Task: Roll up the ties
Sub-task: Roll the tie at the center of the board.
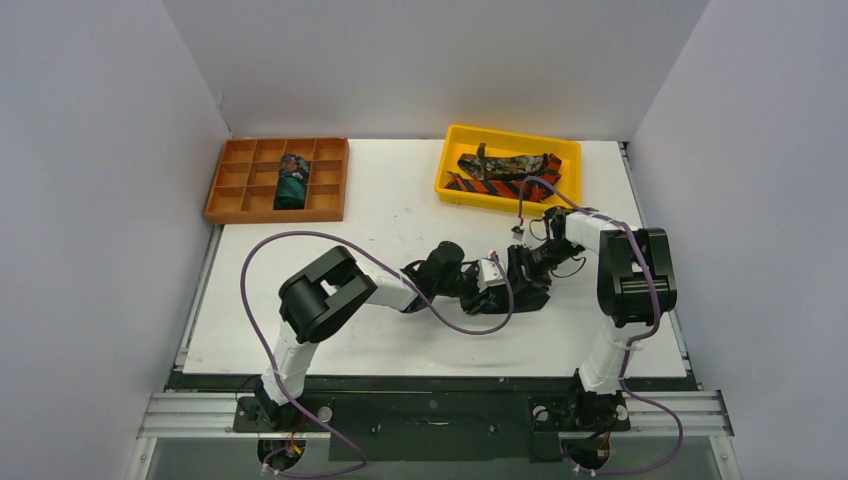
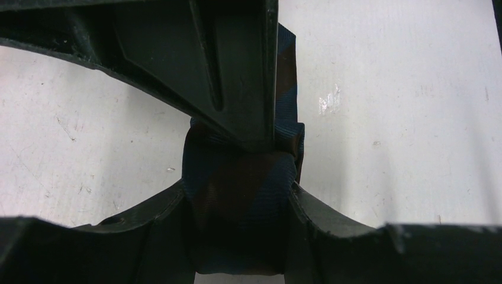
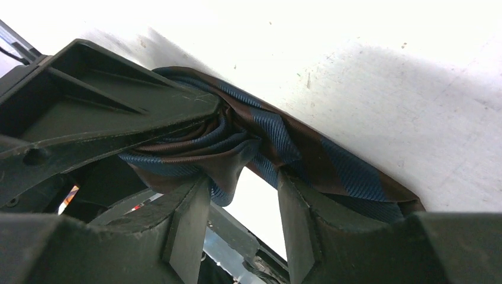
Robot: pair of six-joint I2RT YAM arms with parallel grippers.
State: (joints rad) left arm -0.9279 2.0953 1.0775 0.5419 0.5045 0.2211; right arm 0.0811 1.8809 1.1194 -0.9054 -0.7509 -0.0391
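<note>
Navy fabric barred with brown is the item in work: the striped tie [image 2: 240,236].

Left wrist view. The left gripper [image 2: 238,192] is closed down to the width of a fat wad of this tie, which fills the gap from finger to finger. From the wad a flat tail of fabric runs straight away from the gripper, up the picture. One finger of the right gripper [image 3: 243,183] comes down onto the top of the wad, touching it, with the tail just beside it.

Right wrist view. The right jaws stand partly apart, with bright counter [image 1: 400,200] showing through the gap. A fold of the tie hangs into that gap and the band lies across the fingertips. Whether they pinch it cannot be told. The fabric is bunched and creased under the left gripper's finger, not a neat coil. The free band leaves that bunch towards the right, lying on the counter.

Top view. Both grippers meet on the near side of the yellow bin [image 1: 510,132], apart from it. The tie is hard to separate from the dark fingers there. In the bin lie a red-orange striped tie [image 1: 490,188] and a mottled brown tie [image 1: 505,165], unrolled. Well to the left of the bin, a wooden tray [image 1: 225,180] holds a dark teal roll [image 1: 292,182].

Judgement: the roll is partly wound. The next turn depends on the tail's long axis staying in line with the wad, and the right gripper is nearer that tail.
</note>
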